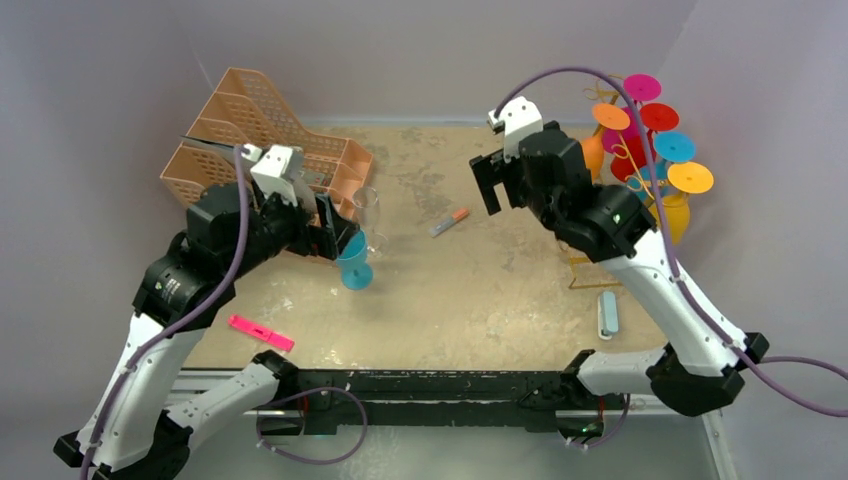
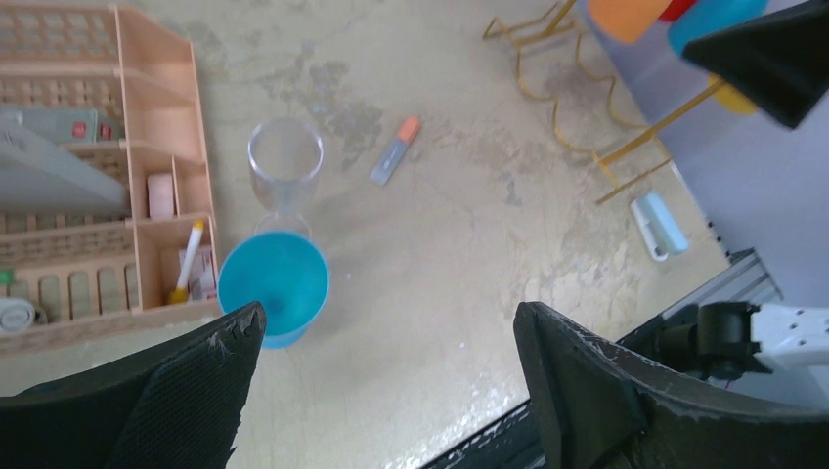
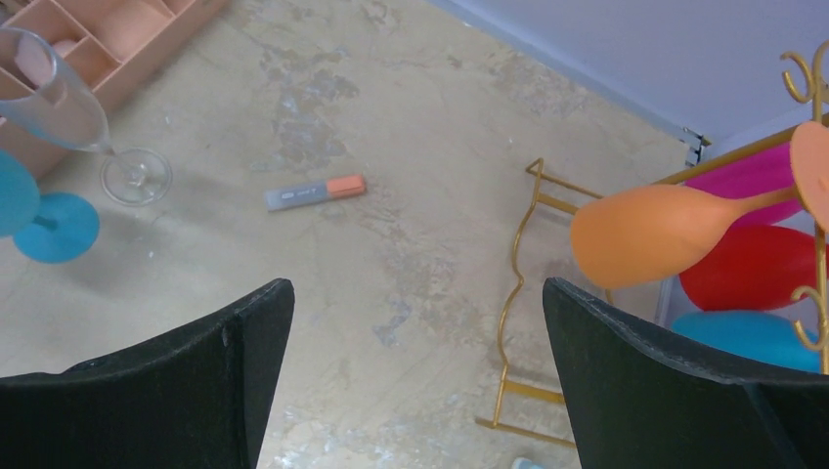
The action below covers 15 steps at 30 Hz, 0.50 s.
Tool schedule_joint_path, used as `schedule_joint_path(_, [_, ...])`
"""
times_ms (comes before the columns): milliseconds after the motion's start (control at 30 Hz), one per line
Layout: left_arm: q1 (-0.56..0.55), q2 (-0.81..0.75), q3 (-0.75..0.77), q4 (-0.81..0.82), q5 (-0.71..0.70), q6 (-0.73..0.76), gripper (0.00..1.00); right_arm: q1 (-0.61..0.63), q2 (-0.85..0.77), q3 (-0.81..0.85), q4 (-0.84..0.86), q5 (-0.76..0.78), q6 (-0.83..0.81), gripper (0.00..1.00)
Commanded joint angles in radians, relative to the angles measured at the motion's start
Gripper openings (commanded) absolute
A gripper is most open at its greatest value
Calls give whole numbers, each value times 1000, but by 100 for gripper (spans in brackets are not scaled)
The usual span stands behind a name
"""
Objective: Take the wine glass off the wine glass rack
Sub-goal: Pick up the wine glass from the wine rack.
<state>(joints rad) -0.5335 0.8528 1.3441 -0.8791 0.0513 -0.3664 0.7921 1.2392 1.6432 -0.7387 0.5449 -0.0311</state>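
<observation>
**Hovering wide open, both grippers empty**

Left gripper (image 2: pixel 389 322): jaws spread, nothing held. Blue wine glass (image 2: pixel 274 283) upright directly beneath it, clear glass (image 2: pixel 284 161) beyond, peach organiser (image 2: pixel 156 127) to its left.
Right gripper (image 3: pixel 418 293): spread, empty. Wine glass rack (image 3: pixel 819 254) to its right, orange wine glass (image 3: pixel 655 234) hanging nearest.
Only the top view shows the rack's whole fan of coloured glasses.

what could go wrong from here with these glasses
The open left gripper hangs close to the blue plastic wine glass beside the clear stemmed glass; a careless swing could topple either.
The open right gripper faces coloured glasses crowded on the thin gold wire rack; pulling the orange glass might knock neighbours or tip the rack.
</observation>
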Motion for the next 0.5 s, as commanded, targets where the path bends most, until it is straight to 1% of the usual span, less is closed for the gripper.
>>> schedule_joint_path(0, [-3, 97, 153, -32, -14, 9, 96, -164, 94, 196, -231, -199, -22, 99])
schedule_joint_path(67, [-3, 117, 181, -45, -28, 17, 96, -211, 114, 226, -256, -232, -31, 99])
schedule_joint_path(200, [-3, 108, 152, 61, -49, 20, 96, -249, 164, 259, -291, -265, 4, 99])
schedule_joint_path(333, [-3, 117, 149, 99, -39, 27, 96, -319, 231, 328, -319, -388, 70, 99])
schedule_joint_path(400, [-3, 125, 163, 94, -37, 36, 96, -352, 268, 385, -354, -453, 88, 99])
schedule_joint_path(467, [-2, 129, 172, 97, -36, 36, 96, -381, 307, 450, -396, -486, 104, 99])
